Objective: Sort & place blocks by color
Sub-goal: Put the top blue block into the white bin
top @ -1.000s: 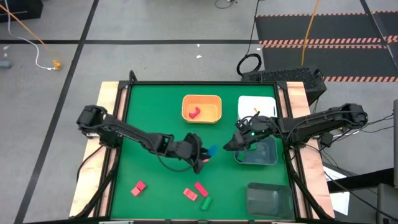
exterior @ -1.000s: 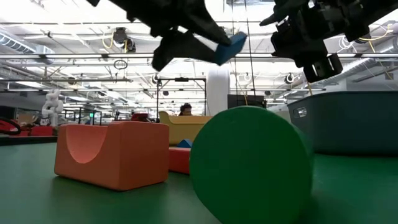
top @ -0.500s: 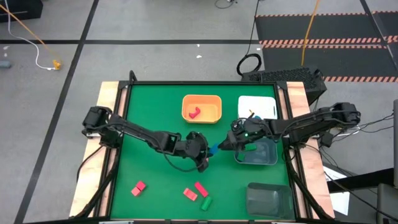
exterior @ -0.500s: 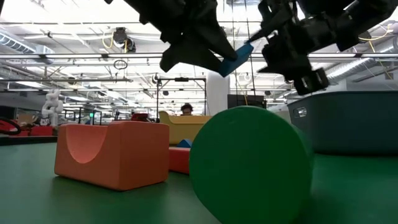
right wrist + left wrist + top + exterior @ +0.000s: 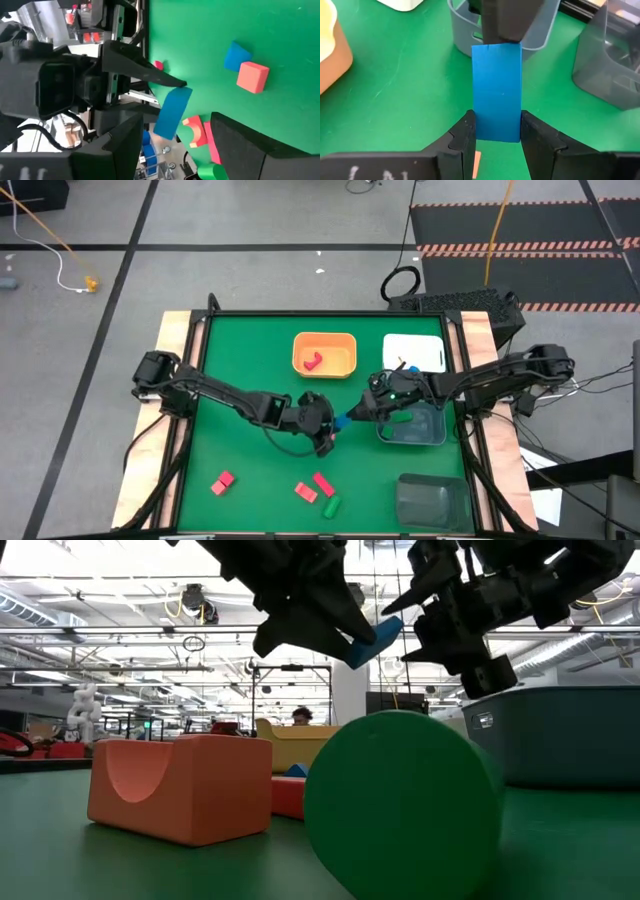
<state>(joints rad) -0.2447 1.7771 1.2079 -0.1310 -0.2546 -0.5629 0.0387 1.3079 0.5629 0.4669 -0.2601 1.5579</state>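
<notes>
Above the table's (image 5: 230, 360) middle, the left gripper (image 5: 496, 131) pinches a blue block (image 5: 496, 92) in the air; the right gripper (image 5: 357, 412) waits just beside it, fingers spread apart.

— What sort of place is this?

— A big open robotics lab or industrial hall. In the low view the ceiling (image 5: 120, 630) is bare steel trusses hung with lamps and cable trays, stretching far back.

— Anything more?

— Under the rig lies a grey concrete floor (image 5: 250, 220) marked with dark lines, with a hazard-striped ramp mat (image 5: 520, 225) on it and loose cables (image 5: 45, 245) trailing across.

— And the workplace itself?

— A green-topped table (image 5: 240, 340) with wooden edges, carrying two arms. Beyond it stand other benches, a white humanoid figure (image 5: 82, 705) and a person (image 5: 298, 717) at a desk.
</notes>
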